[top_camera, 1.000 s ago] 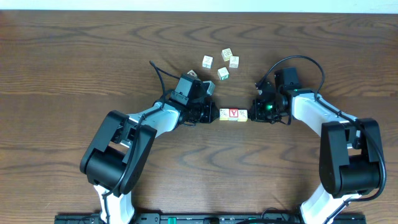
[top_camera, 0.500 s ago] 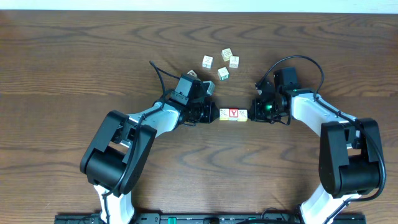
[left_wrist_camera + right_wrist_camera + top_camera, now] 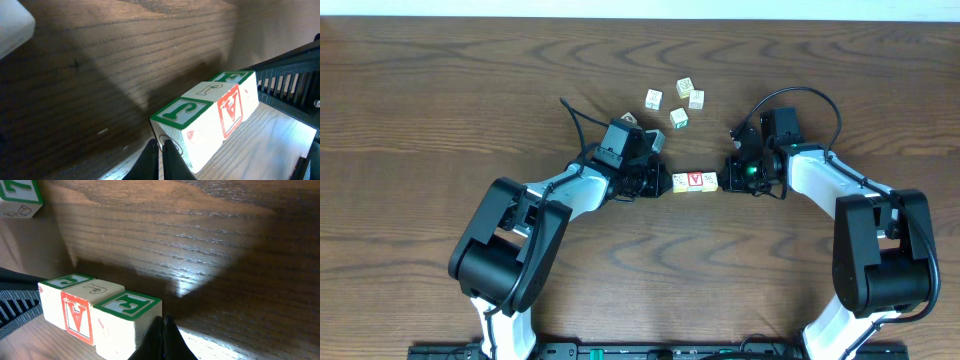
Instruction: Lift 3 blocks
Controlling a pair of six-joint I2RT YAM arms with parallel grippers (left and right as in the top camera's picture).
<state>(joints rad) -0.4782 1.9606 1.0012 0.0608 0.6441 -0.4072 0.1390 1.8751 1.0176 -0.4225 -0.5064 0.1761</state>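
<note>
Three blocks (image 3: 695, 181) form one tight row between my two grippers. The middle block (image 3: 696, 181) has a white face with a red letter, and a pale block sits on each side of it. My left gripper (image 3: 667, 183) is shut, its tips pressed against the row's left end. My right gripper (image 3: 723, 180) is shut too and presses the right end. In the left wrist view the nearest block (image 3: 185, 125) touches my shut left gripper (image 3: 161, 160). In the right wrist view the nearest block (image 3: 127, 317) touches my shut right gripper (image 3: 162, 340). I cannot tell whether the row is clear of the table.
Several loose cubes lie beyond the row: one (image 3: 653, 98), another (image 3: 686, 87), a third (image 3: 696, 99) and a green-marked cube (image 3: 679, 118). One more cube (image 3: 629, 119) shows behind my left wrist. A green-marked cube (image 3: 20, 197) sits at the top left of the right wrist view.
In the overhead view the row of blocks and both gripper tips have shifted slightly toward the far side. Both grippers stay shut against the row's ends.
</note>
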